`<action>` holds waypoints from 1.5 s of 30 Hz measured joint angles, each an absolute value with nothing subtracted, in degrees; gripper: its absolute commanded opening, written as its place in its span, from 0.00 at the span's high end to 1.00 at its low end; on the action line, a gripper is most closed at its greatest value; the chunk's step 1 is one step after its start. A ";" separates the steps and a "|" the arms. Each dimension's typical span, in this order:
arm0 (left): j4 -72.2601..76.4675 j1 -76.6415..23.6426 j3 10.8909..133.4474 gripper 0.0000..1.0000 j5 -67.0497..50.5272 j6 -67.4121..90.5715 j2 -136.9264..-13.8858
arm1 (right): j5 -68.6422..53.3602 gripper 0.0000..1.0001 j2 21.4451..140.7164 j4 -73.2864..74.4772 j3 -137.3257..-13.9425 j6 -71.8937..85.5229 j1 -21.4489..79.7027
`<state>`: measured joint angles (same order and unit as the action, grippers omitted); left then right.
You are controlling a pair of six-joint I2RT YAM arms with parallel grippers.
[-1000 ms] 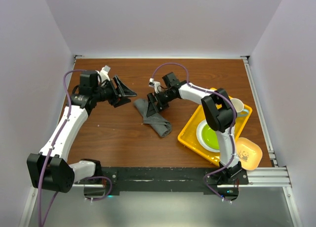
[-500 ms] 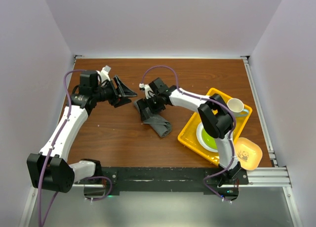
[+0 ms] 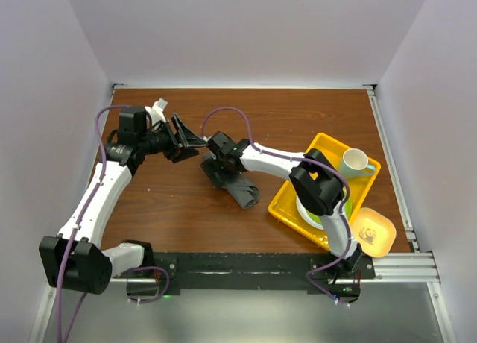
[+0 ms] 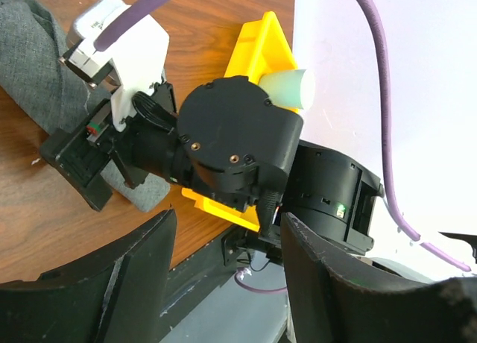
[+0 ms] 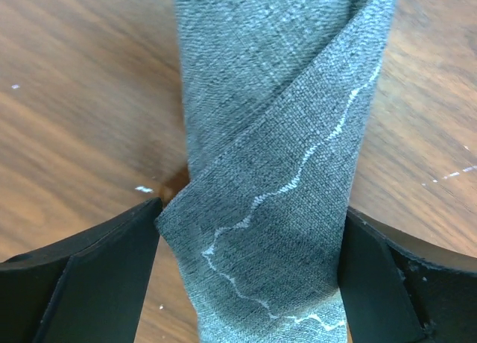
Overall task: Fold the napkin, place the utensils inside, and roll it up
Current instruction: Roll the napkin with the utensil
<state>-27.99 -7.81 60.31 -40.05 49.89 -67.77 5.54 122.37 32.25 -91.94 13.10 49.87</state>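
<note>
Right gripper sits low over the dark grey fabric napkin, jaws spread wide, one either side of the folded strip, just meeting its edges, nothing pinched yet. The napkin lies bunched in the middle of the brown wooden table, left of the yellow plastic tray. Left gripper hovers close by, partly spread, empty. No cutlery in sight. Rolling step, I'd say. Next: close squarely on the cloth's end.

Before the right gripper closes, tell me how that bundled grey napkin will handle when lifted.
Probably floppy: the napkin is soft woven cloth in loose overlapping folds, so unsupported ends should sag. The folds may slide open, since nothing visibly binds them. It looks light, and lying flat on the table it seems unlikely to roll.
</note>
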 measured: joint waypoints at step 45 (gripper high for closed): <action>-28.60 -7.33 62.04 0.36 -41.76 49.91 -66.52 | 7.46 0.09 125.21 44.42 -99.44 18.83 51.59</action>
<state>-28.60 -7.33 62.04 -41.76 49.91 -66.52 7.46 125.21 44.42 -99.44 18.83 51.59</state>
